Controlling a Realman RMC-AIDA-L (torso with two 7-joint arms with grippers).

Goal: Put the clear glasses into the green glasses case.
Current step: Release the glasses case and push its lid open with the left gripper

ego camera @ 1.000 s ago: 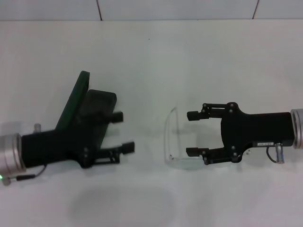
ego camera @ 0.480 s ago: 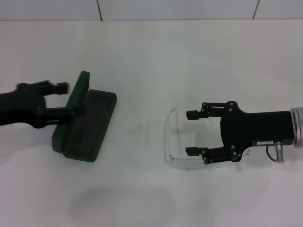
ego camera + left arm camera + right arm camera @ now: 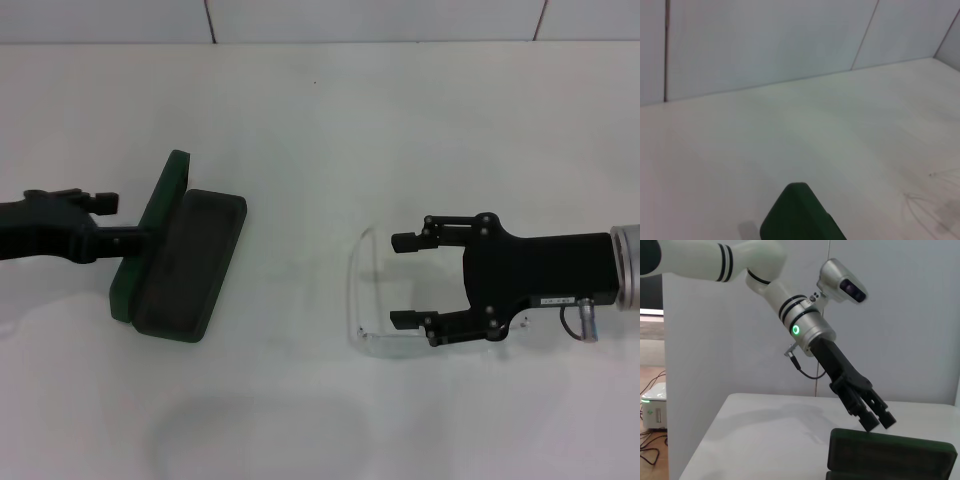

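Two tools | left tool (image 3: 108, 218) open at open green glasses case (image 3: 180, 262) edge | right tool (image 3: 402, 280) open beside clear glasses (image 3: 362, 300)

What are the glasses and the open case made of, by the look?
Clear glasses: likely colourless glossy plastic; the white table shows through frame and lenses. Green glasses case: rigid-looking dark green shell, matte, probably plastic or leatherette; its black interior looks soft, perhaps felt.

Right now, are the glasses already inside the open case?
No. The clear glasses lie on the table beside the right gripper, well apart from the open green case.
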